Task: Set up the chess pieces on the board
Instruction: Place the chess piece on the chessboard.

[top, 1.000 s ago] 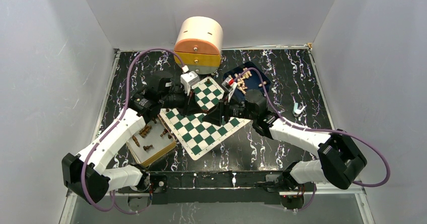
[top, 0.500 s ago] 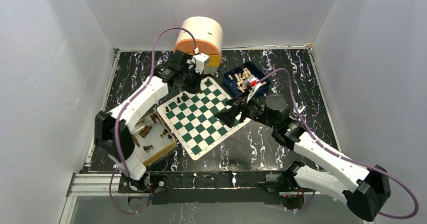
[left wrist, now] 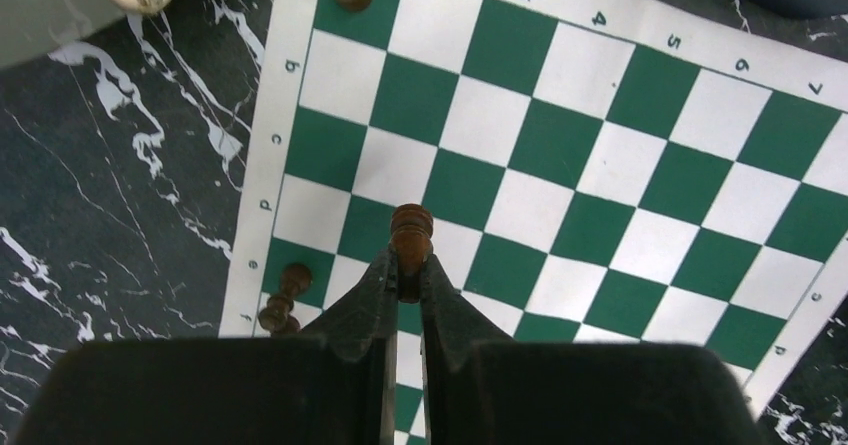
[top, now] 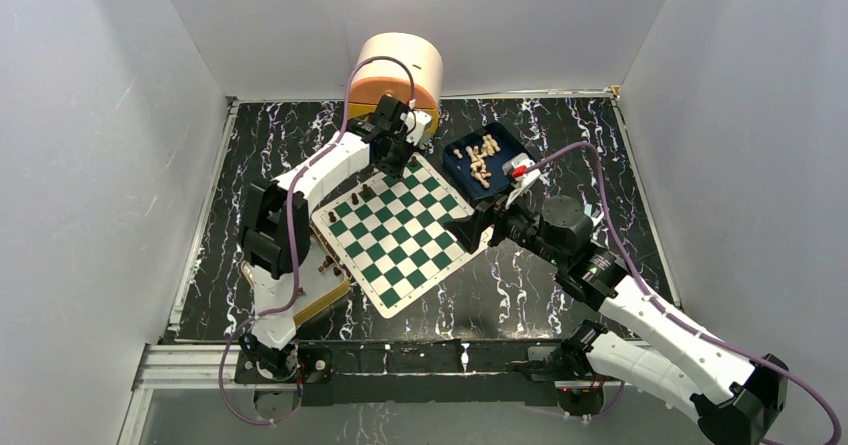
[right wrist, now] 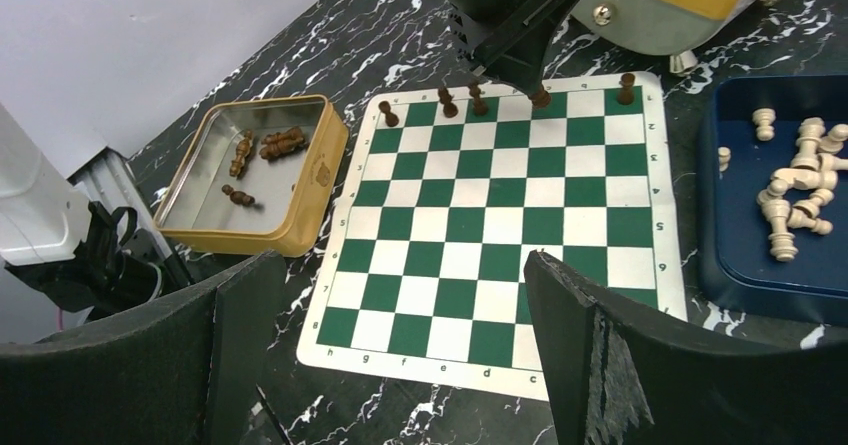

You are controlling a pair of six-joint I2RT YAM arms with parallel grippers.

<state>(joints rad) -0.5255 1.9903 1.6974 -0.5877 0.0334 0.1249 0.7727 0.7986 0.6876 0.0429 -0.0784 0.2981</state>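
Over at the left, leaving several dark chess pieces (right wrist: 262, 147) waiting in the tan tin (right wrist: 330, 165). Clamping one dark piece (left wrist: 411, 227) between the left gripper's (left wrist: 405, 265) jaws above the board's (top: 400, 245) far row, among standing neighbours. Lowering straight down, centring the base on its square, releasing only once seated upright. Holding the right gripper's (top: 472, 231) jaws wide apart, empty, at the board's near right edge, beside the blue tray (right wrist: 720, 265) of pale pieces (right wrist: 795, 190).
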